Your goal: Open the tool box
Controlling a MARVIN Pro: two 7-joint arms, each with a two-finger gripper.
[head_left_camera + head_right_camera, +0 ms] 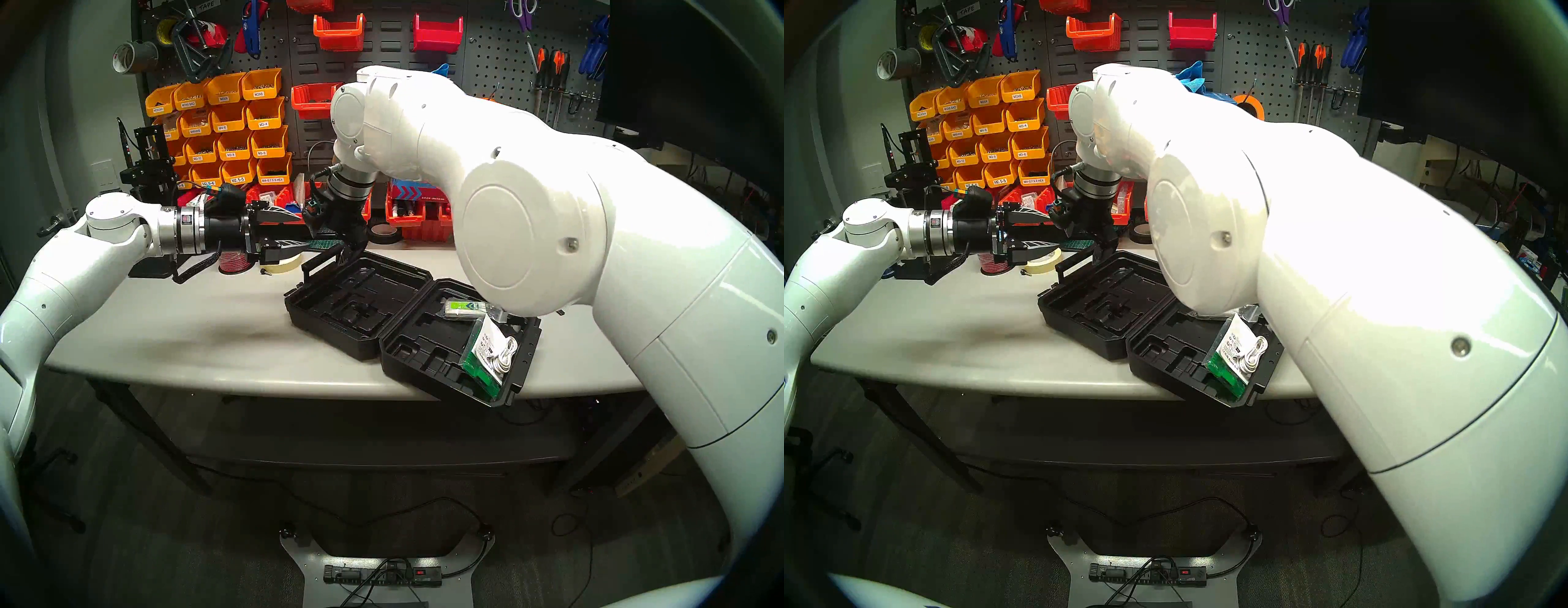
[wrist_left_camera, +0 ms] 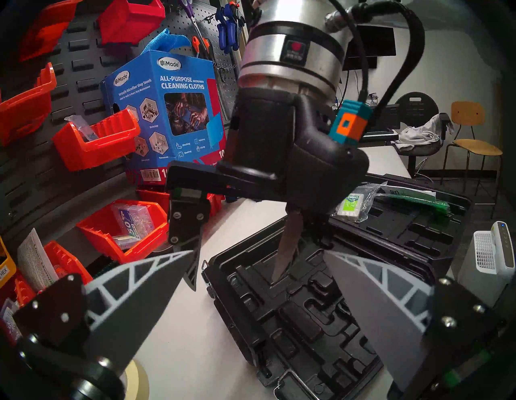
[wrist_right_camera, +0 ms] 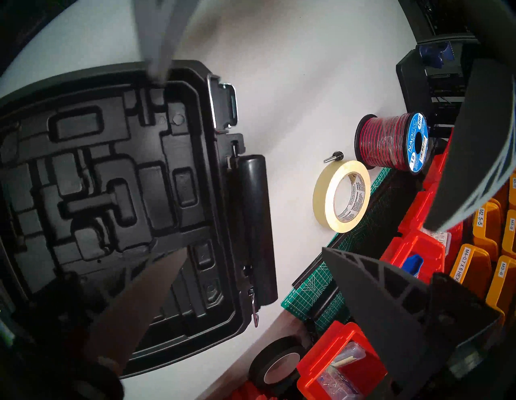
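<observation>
The black tool box lies spread open flat on the white table, both moulded halves facing up. Its far half carries the black handle and a silver latch. The near half holds a green packet with a white cable. My right gripper points down over the far half's handle edge, open. One of its fingers hangs over the tray, the other outside the box. My left gripper reaches in level from the left, open and empty.
A masking tape roll, a red wire spool and a black tape roll lie behind the box. Red bins, yellow bins and a blue cloth box line the pegboard. The near half overhangs the table's front edge.
</observation>
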